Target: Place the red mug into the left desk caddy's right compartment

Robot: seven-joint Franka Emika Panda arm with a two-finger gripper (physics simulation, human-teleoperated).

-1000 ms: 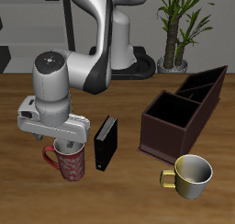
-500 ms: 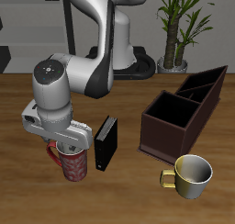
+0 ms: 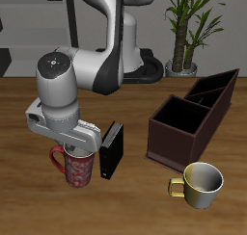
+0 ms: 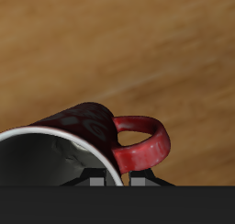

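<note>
The red mug [image 3: 79,169] with a pale mottled pattern stands upright near the table's front edge, its handle pointing away from the caddy. My gripper [image 3: 77,147] comes down from above and is shut on the mug's rim wall. In the wrist view the mug [image 4: 87,127] and its red handle [image 4: 139,145] fill the lower part of the frame, with the fingertips [image 4: 95,181] close on either side of the rim; my gripper [image 4: 116,181] sits at the frame's edge. The left desk caddy [image 3: 174,143], a dark brown tall-walled box, stands well apart from the mug, across the table.
A black book [image 3: 112,149] stands upright right beside the mug, between it and the caddy. A cream-and-gold mug [image 3: 199,183] sits in front of the caddy. The caddy's rear compartments, with sloped walls, are behind its front box. A potted plant [image 3: 183,46] stands at the back.
The gripper came down over the mug's rim and closed on it. The arm has since risen a little and the mug has shifted slightly toward the black book.
</note>
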